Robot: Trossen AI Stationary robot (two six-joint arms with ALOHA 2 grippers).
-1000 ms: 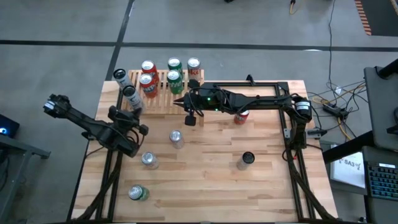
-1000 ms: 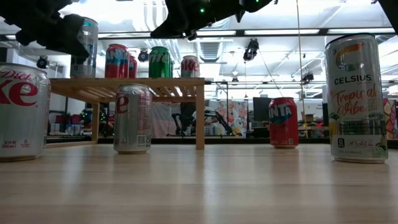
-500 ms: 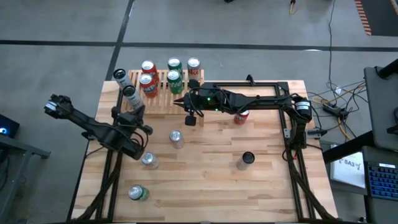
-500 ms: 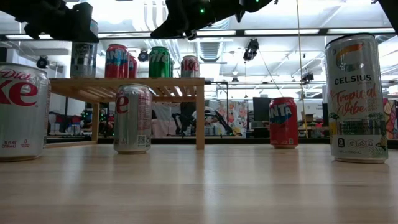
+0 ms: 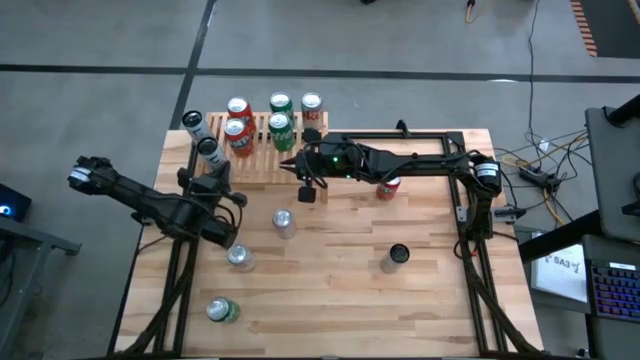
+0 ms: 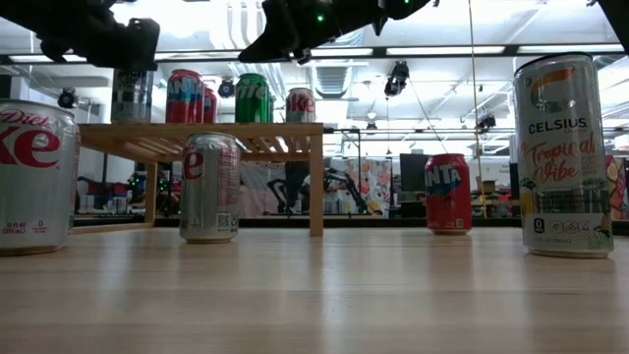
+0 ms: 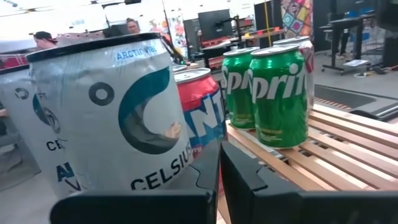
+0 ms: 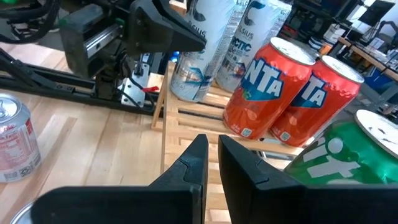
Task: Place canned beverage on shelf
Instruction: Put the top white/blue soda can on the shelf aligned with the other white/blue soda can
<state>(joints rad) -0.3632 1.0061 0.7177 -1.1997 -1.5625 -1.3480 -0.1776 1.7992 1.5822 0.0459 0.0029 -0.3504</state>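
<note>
From above, the slatted wooden shelf (image 5: 262, 148) sits at the far left of the counter (image 5: 420, 300) and carries seven cans: two silver Celsius cans (image 5: 209, 150), two red Fanta cans (image 5: 238, 133), two green Sprite cans (image 5: 280, 127) and one red-and-white can (image 5: 311, 106). Five more stand on the counter: two silver Diet Coke cans (image 5: 284, 222), a green can (image 5: 220, 310), a dark-topped Celsius can (image 5: 396, 256) and a Fanta can (image 5: 387, 186) partly under the right arm. The overhead view hides labels; the low view reads "Tropical Vibe" on the Celsius can (image 6: 561, 155) and shows the shelf's legs. The left end effector (image 5: 222, 178), fingers pressed together and empty, is beside the nearest Celsius can on the shelf, which fills its wrist view (image 7: 112, 118). The right end effector (image 5: 304, 190), also closed on nothing, hovers at the shelf's front edge; only its wrist view shows the left end effector (image 8: 165, 31) from the side.
</note>
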